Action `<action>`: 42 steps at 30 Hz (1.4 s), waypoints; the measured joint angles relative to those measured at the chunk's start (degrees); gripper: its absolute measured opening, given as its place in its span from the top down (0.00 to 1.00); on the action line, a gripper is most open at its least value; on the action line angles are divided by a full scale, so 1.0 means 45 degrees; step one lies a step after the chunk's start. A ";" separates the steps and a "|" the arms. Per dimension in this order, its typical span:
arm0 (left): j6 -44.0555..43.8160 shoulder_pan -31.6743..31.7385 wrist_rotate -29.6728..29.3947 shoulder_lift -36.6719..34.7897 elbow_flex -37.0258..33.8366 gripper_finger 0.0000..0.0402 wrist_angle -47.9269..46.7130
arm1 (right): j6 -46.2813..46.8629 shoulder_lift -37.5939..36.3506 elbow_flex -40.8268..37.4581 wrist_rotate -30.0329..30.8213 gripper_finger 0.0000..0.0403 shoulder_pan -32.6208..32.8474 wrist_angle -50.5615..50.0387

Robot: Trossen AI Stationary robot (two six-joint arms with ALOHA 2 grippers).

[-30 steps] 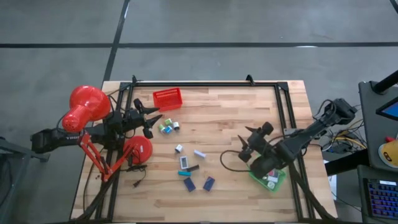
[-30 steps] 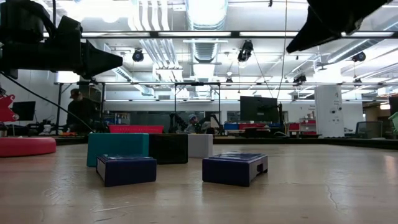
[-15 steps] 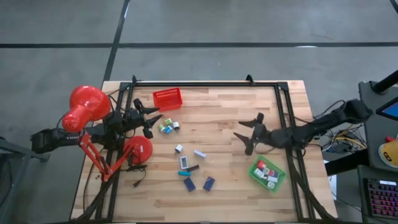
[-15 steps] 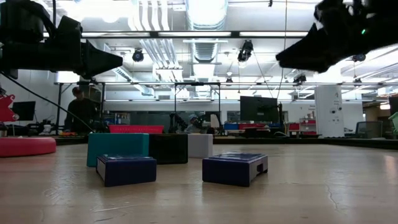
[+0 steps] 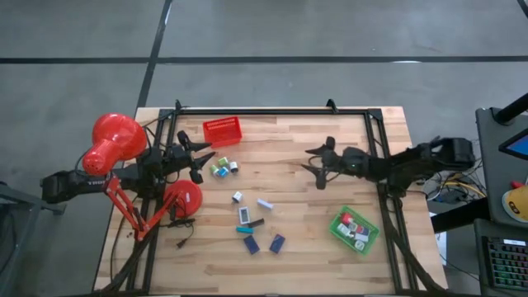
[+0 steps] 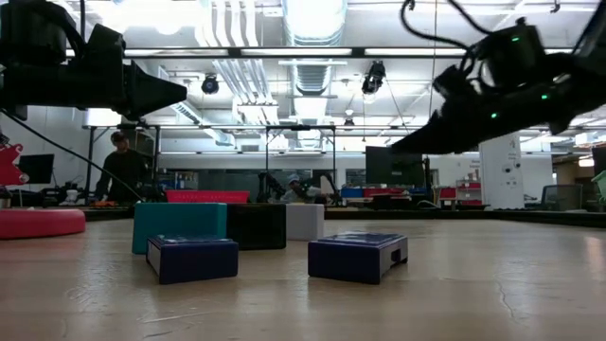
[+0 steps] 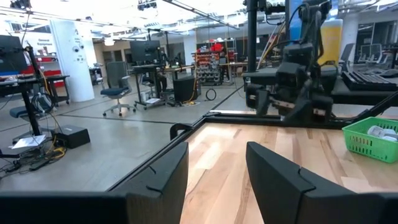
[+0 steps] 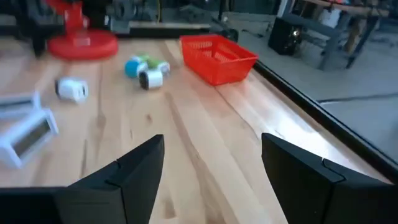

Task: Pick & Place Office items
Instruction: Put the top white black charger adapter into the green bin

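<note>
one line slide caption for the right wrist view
Open right gripper over wooden table, facing red plastic tray.

A big red desk lamp (image 5: 115,144) stood at the left edge of the wooden table (image 5: 289,136), its round base (image 5: 183,198) lower down. A red tray (image 5: 222,131) sat at upper centre-left, a green tray (image 5: 355,231) at lower right. In the low view, a person (image 6: 116,169) stood far left.
</note>
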 joint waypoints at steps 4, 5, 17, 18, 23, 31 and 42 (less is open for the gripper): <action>0.0003 0.0000 0.0000 -0.0001 0.0000 0.58 -0.0002 | -0.0971 0.1465 0.0510 -0.0149 0.35 -0.0011 0.0980; 0.0003 0.0000 0.0000 0.0001 0.0000 0.58 -0.0002 | -0.1108 0.1912 0.0510 -0.0248 0.35 -0.0031 0.1671; 0.0002 0.0000 0.0000 0.0000 0.0000 0.58 -0.0002 | -0.1428 0.7815 0.1101 -0.1251 0.34 -0.0308 0.8722; 0.0002 0.0009 0.0000 -0.0001 0.0000 0.58 -0.0002 | -0.1302 0.8052 0.1294 -0.1601 0.34 -0.0418 0.8757; 0.0001 0.0010 0.0000 -0.0001 0.0000 0.58 -0.0003 | -0.0908 0.8835 0.2224 -0.2591 0.34 -0.0803 0.8739; -0.0001 0.0005 0.0000 -0.0001 0.0000 0.58 -0.0002 | 0.0046 1.0203 0.3898 -0.2697 0.34 -0.0805 0.8666; -0.0001 0.0005 0.0000 0.0000 0.0000 0.58 -0.0002 | 0.0650 1.1847 0.6466 -0.3209 0.34 -0.0688 0.7774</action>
